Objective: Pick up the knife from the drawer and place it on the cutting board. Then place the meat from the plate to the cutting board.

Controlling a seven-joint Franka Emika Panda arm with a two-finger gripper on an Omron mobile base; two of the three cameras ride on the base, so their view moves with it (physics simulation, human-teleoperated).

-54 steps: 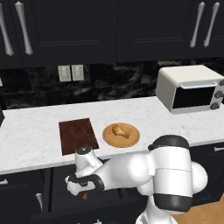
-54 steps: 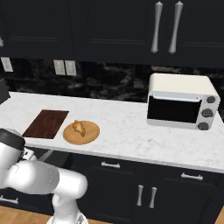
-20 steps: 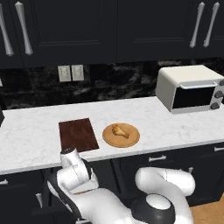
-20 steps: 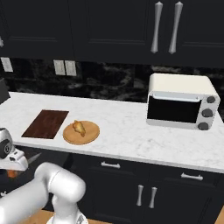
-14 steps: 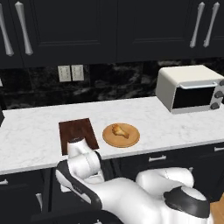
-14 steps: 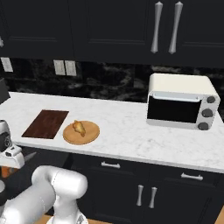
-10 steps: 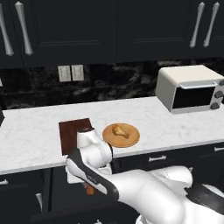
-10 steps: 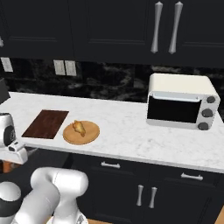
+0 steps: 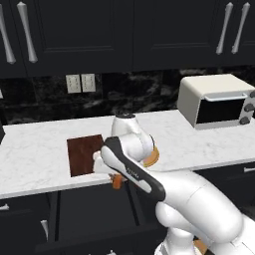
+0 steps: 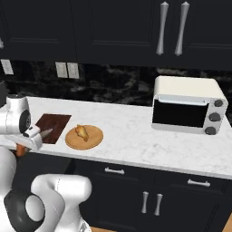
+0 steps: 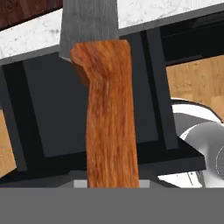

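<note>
Clearly the biggest thing here is the marble tabletop (image 10: 131, 131), which carries everything the task needs within one reach of the arm. Below its front edge the dark drawer (image 11: 87, 118) stands pulled out, filling the middle of the hand view behind the knife's handle. On the tabletop, toward 3 o'clock in the right base view, sits a white toaster oven (image 10: 188, 106), well apart from the work.

The cutting board (image 10: 53, 122) lies flat near the tabletop's front edge, at about 9 o'clock from the plate (image 10: 84, 137) and just beside it; that closeness should make both transfers short. The meat (image 10: 81, 130) rests on the plate, untouched.

The knife (image 11: 107, 105) is out of the drawer and up at the level of the tabletop's edge. In the hand view its orange handle runs from 6 o'clock up to the grey blade at 12, which points toward the board. I judge it is held this way so the blade leads onto the board.

The gripper (image 10: 31, 136) hangs at the tabletop's front edge, just short of the board's near corner. Its jaws are clamped tight on the knife's handle.
</note>
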